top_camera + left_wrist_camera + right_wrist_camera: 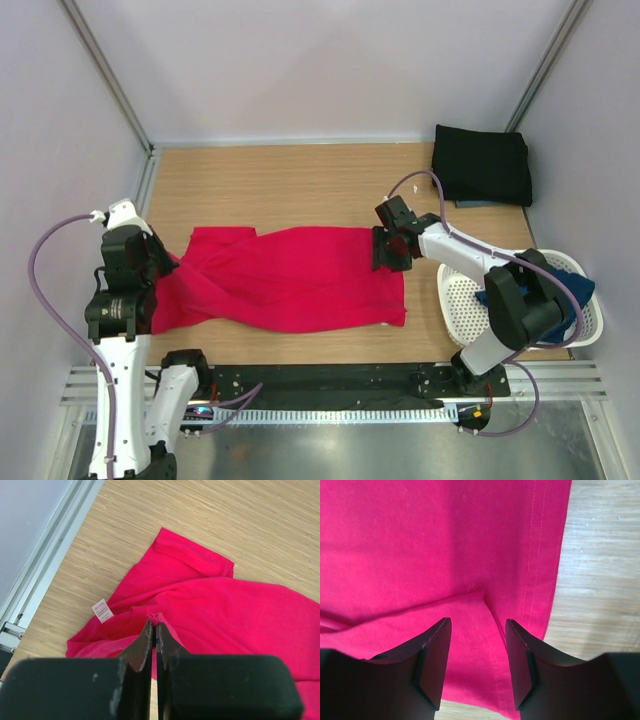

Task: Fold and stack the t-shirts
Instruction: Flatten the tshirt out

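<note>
The red t-shirt (290,278) lies spread across the middle of the table. My left gripper (163,268) is shut on a pinch of its cloth at its left end; the left wrist view shows a red fold (156,617) between the closed fingertips and a white label (102,610) nearby. My right gripper (388,250) is open over the shirt's right hem (532,580), jaws apart with a folded corner (477,630) between them. The black t-shirt (482,165) lies folded at the back right. The navy t-shirt (560,300) lies in the basket, partly hidden by the right arm.
The white perforated basket (460,300) stands at the right front. Metal rails run along the table's left edge (45,575) and front (330,385). Grey walls enclose the table on three sides.
</note>
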Controlling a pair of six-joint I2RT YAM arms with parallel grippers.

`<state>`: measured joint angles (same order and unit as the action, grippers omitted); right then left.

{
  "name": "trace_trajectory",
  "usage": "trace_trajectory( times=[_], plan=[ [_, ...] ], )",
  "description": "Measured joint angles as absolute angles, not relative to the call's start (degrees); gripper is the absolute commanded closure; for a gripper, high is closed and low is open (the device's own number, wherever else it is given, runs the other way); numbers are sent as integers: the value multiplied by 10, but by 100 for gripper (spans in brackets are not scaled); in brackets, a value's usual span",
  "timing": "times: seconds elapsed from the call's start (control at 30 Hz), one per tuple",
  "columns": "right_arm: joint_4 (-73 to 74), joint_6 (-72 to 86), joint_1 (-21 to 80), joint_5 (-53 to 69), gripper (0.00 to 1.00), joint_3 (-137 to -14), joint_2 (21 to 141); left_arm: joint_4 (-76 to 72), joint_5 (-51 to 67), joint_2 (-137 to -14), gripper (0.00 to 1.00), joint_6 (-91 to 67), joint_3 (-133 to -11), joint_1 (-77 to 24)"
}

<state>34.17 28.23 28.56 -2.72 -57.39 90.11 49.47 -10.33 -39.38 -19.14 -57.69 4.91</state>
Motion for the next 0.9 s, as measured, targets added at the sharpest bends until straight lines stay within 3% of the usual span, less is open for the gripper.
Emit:
trace_trajectory(
  times=[0.37, 0.6, 0.73, 0.9],
  plan=[
    [302, 279, 286, -23, 51, -572, 954, 494, -105, -400, 100, -191, -577, 47],
    [298, 275, 289, -19, 72, -573, 969, 494, -111, -402, 100, -190, -578, 47],
    [300, 274, 291, -20, 99, -576, 970, 493, -112, -406, 100, -190, -578, 46],
    [329, 274, 291, -23, 99, -597, 971, 498, -119, -415, 100, -191, -595, 45]
  ],
)
